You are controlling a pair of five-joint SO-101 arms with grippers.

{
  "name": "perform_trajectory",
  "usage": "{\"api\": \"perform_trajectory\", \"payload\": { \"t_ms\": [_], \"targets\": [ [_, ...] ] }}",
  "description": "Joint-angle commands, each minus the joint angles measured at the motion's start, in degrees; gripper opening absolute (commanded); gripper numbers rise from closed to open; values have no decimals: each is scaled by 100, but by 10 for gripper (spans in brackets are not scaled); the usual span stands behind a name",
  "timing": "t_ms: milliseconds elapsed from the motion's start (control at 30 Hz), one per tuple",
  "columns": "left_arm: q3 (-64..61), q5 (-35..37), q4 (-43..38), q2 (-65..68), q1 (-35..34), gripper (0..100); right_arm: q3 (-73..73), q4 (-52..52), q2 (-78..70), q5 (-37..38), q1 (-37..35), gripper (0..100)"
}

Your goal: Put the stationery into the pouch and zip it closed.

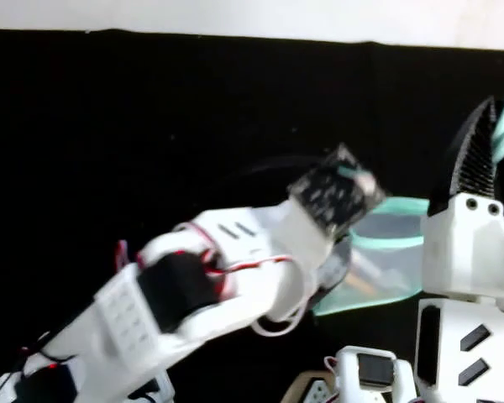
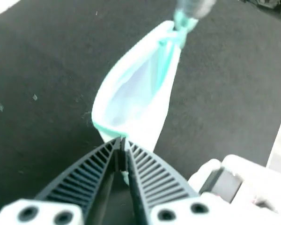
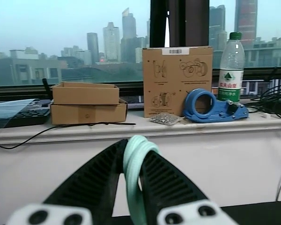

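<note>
Mint-trimmed pouch point(image 2: 131, 93) runs straight out from your left jaws, clamped on its rim; right jaws pinch the loop point(image 3: 131, 178) beyond its far end.

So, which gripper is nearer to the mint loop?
Right. The right gripper is shut on the mint loop; the left gripper pinches the pouch edge, apart from it.

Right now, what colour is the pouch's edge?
Teal edging on the pouch, clearest in the left wrist view.
</note>
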State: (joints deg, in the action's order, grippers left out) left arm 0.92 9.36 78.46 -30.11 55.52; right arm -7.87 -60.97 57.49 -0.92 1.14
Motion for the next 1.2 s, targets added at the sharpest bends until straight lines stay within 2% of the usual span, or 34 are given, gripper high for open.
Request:
{"api": "perform_trajectory", "payload": {
  "t_ms": [0, 133, 333, 500, 567, 667, 900, 1167],
  "targets": [
    [48, 404, -167, 189, 101, 8, -154, 127, -110, 62, 198, 5],
    [48, 413, -53, 163, 259, 8, -154, 127, -110, 70, 224, 5],
    [646, 422, 862, 40, 1147, 8, -119, 119, -110, 70, 251, 5],
    [927, 422, 844, 286, 1147, 8, -127, 119, -110, 62, 382, 5],
    [884, 633, 686, 400, 1103, 8, -136, 110, -101, 62, 382, 5],
    [549, 818, 264, 585, 611, 8, -145, 110, -75, 62, 382, 5],
    [-611, 1090, -1363, 796, -629, 8, -145, 22, -75, 62, 382, 5],
    [-743, 1046, -1723, 831, -1244, 8, -171, -66, -92, 62, 356, 5]
  ]
}}
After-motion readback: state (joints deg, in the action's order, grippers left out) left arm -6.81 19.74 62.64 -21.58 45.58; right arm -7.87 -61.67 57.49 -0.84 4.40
